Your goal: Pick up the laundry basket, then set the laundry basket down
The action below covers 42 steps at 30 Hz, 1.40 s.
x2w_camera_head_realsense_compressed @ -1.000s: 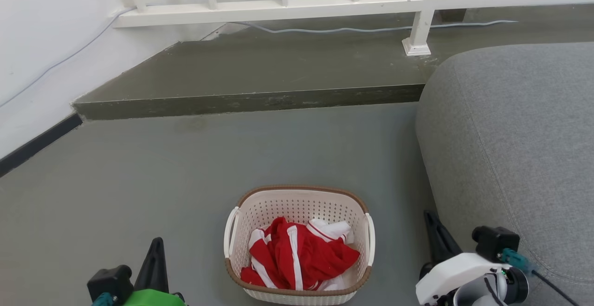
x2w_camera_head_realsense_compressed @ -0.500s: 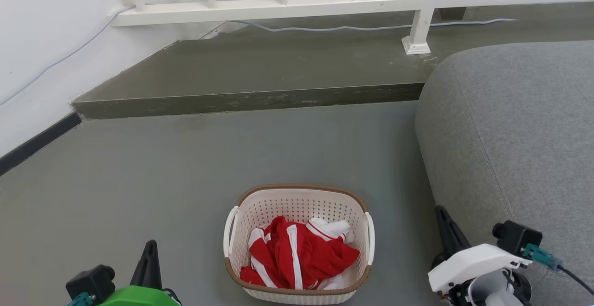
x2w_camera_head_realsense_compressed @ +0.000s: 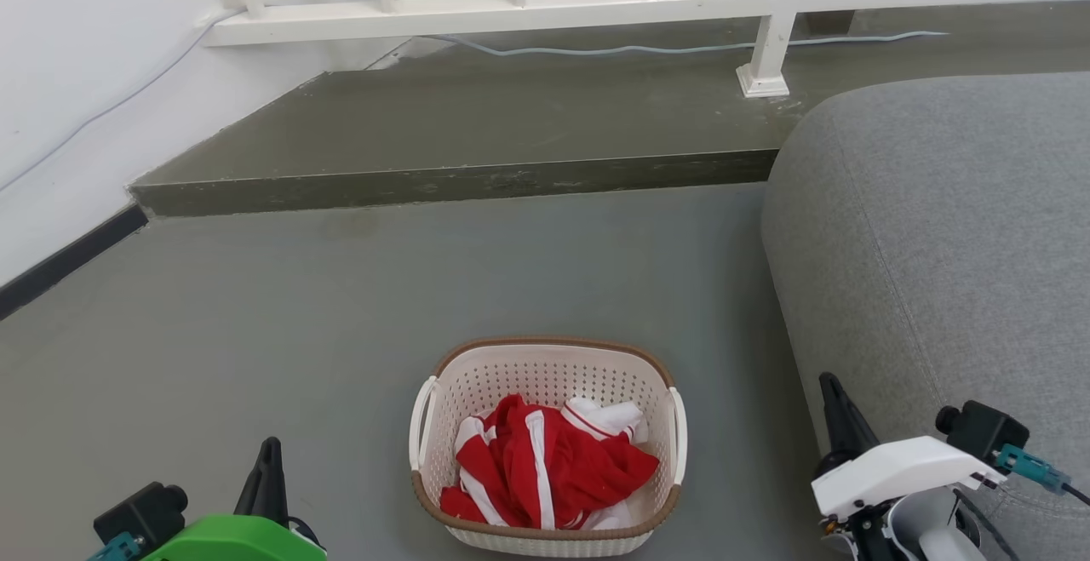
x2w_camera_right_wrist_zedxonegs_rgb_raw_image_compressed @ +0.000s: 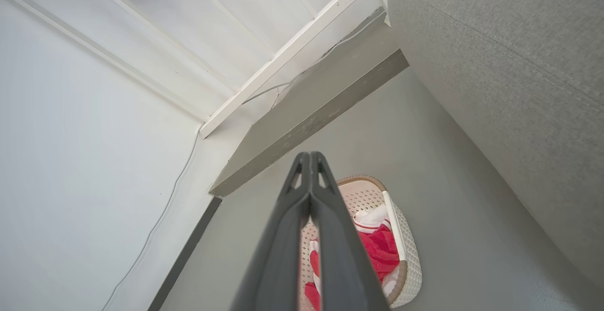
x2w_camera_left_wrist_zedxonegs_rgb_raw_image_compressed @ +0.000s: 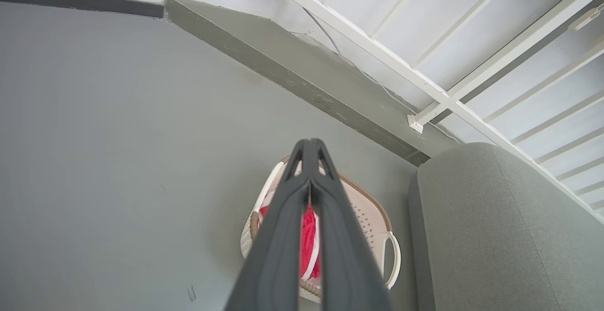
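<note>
The laundry basket (x2w_camera_head_realsense_compressed: 545, 365), cream-white and perforated with a brown rim and two white side handles, stands on the grey floor at the bottom centre of the head view. A crumpled red and white garment (x2w_camera_head_realsense_compressed: 553, 467) lies inside it. My left gripper (x2w_camera_head_realsense_compressed: 271, 450) hangs to the basket's left and my right gripper (x2w_camera_head_realsense_compressed: 828, 391) to its right, both apart from it and holding nothing. In the left wrist view the left gripper (x2w_camera_left_wrist_zedxonegs_rgb_raw_image_compressed: 309, 147) has its fingers pressed together in front of the basket (x2w_camera_left_wrist_zedxonegs_rgb_raw_image_compressed: 368, 212). Likewise the right gripper (x2w_camera_right_wrist_zedxonegs_rgb_raw_image_compressed: 309, 159) is shut, with the basket (x2w_camera_right_wrist_zedxonegs_rgb_raw_image_compressed: 406, 249) beyond it.
A grey sofa (x2w_camera_head_realsense_compressed: 945, 229) fills the right side, close to the basket and to my right arm. A raised concrete step (x2w_camera_head_realsense_compressed: 460, 182) crosses behind, carrying a white railing (x2w_camera_head_realsense_compressed: 647, 3) and a cable (x2w_camera_head_realsense_compressed: 681, 48). A white wall (x2w_camera_head_realsense_compressed: 77, 93) closes the left.
Both grippers have drawn outward away from the basket, the left one leftward and the right one rightward. The basket stays where it was.
</note>
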Motion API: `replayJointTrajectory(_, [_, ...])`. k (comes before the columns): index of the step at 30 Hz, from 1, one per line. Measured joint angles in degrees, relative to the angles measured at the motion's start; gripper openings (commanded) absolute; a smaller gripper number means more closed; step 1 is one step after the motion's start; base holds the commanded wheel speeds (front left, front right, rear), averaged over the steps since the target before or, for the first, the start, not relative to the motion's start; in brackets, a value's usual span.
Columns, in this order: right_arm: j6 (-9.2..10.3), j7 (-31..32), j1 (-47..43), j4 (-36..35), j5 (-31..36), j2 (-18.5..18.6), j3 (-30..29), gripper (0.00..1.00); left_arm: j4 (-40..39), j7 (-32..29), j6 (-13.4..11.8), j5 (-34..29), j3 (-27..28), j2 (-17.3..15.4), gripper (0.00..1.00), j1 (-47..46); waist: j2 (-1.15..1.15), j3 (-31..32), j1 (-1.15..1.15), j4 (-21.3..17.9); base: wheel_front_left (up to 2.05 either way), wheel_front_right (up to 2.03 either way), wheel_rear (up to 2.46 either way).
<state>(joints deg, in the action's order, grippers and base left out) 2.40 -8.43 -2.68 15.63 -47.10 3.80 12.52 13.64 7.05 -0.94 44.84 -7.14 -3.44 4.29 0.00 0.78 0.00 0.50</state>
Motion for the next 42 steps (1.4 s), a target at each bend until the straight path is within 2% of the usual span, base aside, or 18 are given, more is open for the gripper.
replayJointTrajectory(42, [-4.85, 6.57, 2.65, -0.11, -26.33, 0.3, -9.09, 0.0, 1.27, -7.11, 4.35, 25.92, 6.23, 0.63, 0.0, -3.93, 0.0, -0.52, 0.0, -0.27, 0.0, 0.0, 0.0])
